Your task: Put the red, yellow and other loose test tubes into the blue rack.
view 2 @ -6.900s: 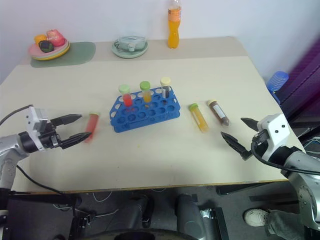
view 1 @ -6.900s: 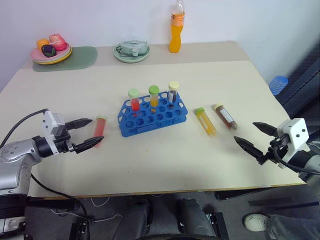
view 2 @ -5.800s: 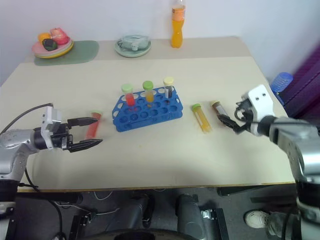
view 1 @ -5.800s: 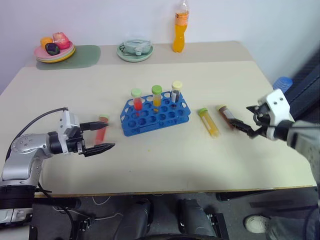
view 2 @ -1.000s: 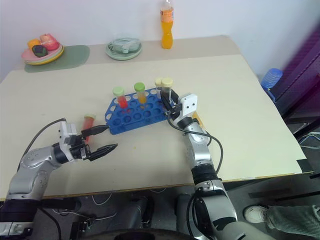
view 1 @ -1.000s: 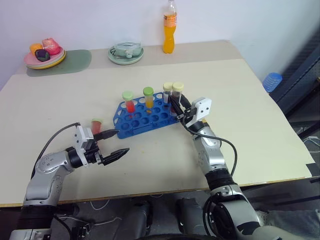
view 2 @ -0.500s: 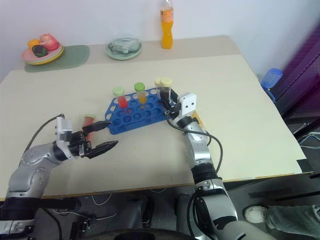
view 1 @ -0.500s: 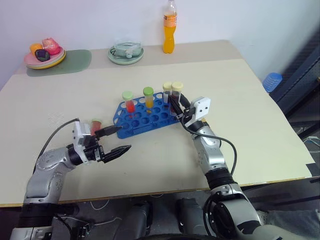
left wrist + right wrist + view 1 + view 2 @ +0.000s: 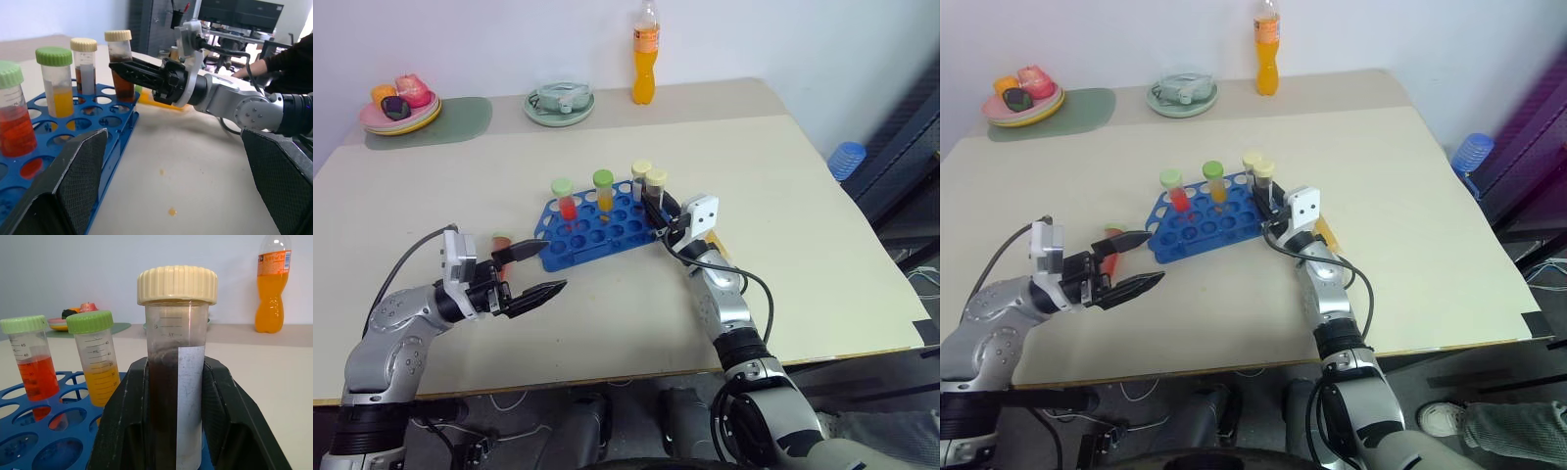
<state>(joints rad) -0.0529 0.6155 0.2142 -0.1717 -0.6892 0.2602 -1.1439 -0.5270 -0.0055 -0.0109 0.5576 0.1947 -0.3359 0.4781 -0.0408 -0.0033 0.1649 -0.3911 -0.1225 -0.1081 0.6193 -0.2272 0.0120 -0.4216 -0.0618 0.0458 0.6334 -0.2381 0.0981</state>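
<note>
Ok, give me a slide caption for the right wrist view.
Right hand grips a cream-capped brown tube above the blue rack.

upright tubes (image 9: 603, 189) crowding rack's (image 9: 597, 227) far row, near holes open

A beige table (image 9: 803, 186) carries a blue rack (image 9: 597, 227) mid-table, a red tube (image 9: 502, 251) beside it, a yellow tube (image 9: 1325, 233), and along the far edge a green mat (image 9: 460, 116), dish (image 9: 559, 101), and orange bottle (image 9: 645, 54).

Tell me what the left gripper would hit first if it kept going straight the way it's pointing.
Probably the right gripper holding the brown tube at the blue rack's far end; the open left gripper might graze the rack first. Depth is uncertain.
</note>
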